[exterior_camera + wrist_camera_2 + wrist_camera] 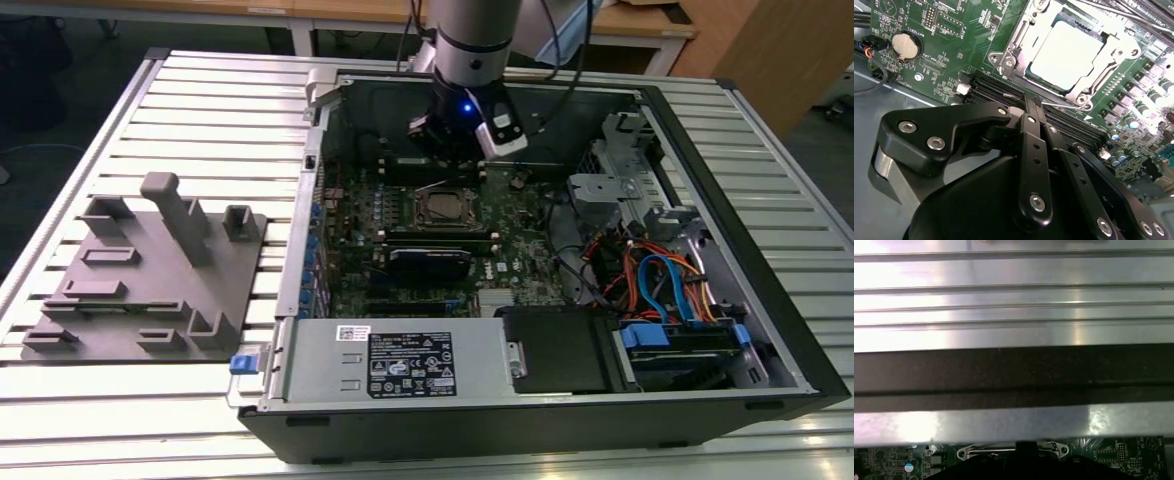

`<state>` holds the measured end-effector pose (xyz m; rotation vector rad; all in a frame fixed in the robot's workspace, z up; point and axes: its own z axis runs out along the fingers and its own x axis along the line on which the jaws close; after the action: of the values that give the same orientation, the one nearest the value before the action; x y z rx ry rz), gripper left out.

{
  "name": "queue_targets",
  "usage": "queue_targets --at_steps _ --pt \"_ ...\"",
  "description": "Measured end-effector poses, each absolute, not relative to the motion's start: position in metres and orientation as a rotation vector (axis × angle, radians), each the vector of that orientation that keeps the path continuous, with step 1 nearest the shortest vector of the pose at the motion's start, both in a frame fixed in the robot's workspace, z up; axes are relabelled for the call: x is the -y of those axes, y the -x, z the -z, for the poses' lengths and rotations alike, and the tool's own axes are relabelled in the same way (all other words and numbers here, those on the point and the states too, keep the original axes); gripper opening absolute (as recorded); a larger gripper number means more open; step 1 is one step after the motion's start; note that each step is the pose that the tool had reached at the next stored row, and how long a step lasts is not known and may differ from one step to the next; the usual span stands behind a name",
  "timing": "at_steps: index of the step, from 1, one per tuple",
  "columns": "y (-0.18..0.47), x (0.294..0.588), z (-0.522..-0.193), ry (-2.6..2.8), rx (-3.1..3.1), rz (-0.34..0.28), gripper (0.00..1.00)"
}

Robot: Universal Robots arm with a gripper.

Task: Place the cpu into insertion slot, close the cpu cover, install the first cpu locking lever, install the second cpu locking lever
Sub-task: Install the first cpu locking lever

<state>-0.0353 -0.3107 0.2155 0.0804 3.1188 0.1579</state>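
Cpu (1068, 55) seated in insertion slot (1019, 37), just beyond gripper (1035, 102); fingers pressed together, holding nothing.

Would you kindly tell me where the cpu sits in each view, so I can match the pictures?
Exterior view: cpu at the board's middle, by the arm.
Second wrist view: cpu inside the silver-rimmed socket.
First wrist view: silvery bracket, possibly that socket's edge.
Shared landmark: green circuit board.
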Motion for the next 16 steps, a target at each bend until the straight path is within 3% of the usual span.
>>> queue_targets --at_steps 16 --pt "0.0338 0.3107 -0.211 -0.08 -3.119 -0.158 0.1"
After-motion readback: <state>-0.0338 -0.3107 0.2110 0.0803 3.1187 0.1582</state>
